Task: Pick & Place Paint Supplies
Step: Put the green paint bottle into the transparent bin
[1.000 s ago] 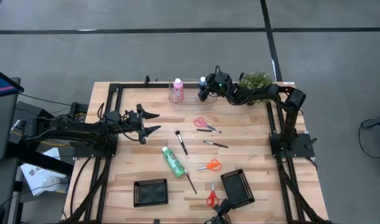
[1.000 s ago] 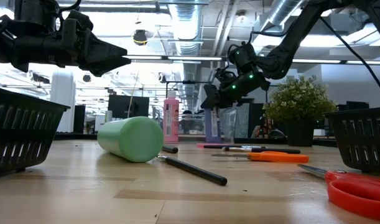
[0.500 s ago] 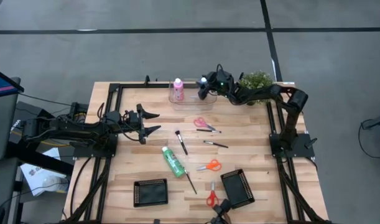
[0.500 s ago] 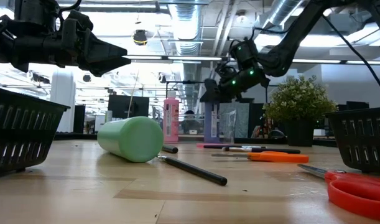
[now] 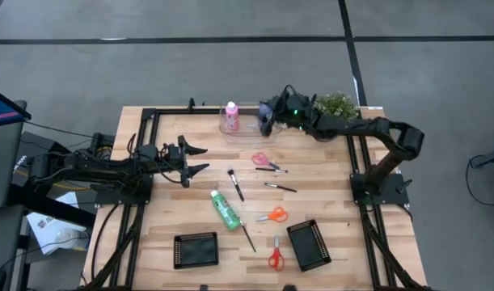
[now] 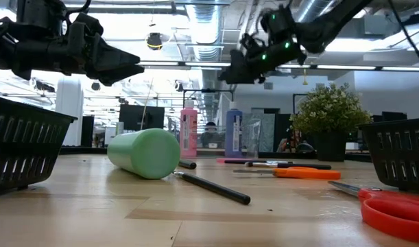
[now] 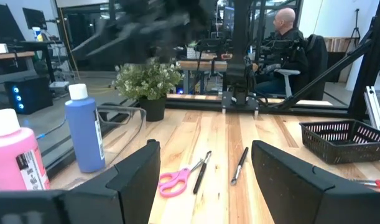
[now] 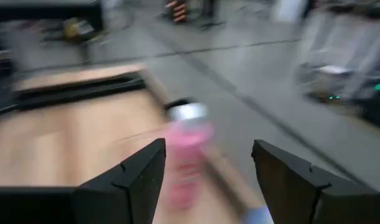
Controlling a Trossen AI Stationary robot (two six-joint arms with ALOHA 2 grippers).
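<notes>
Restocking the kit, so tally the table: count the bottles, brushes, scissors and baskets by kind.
Bottles: 3
Brushes: 4
Scissors: 3
Baskets: 2
Total: 12

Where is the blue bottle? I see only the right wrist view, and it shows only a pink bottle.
Observer: The blue bottle stands upright beside the pink bottle, at the table's back edge.
Operator: Is the right gripper holding anything?
Observer: No, the right gripper is open and empty, in the air above the blue bottle.
Operator: And the green bottle?
Observer: The green bottle lies on its side mid-table.
</notes>
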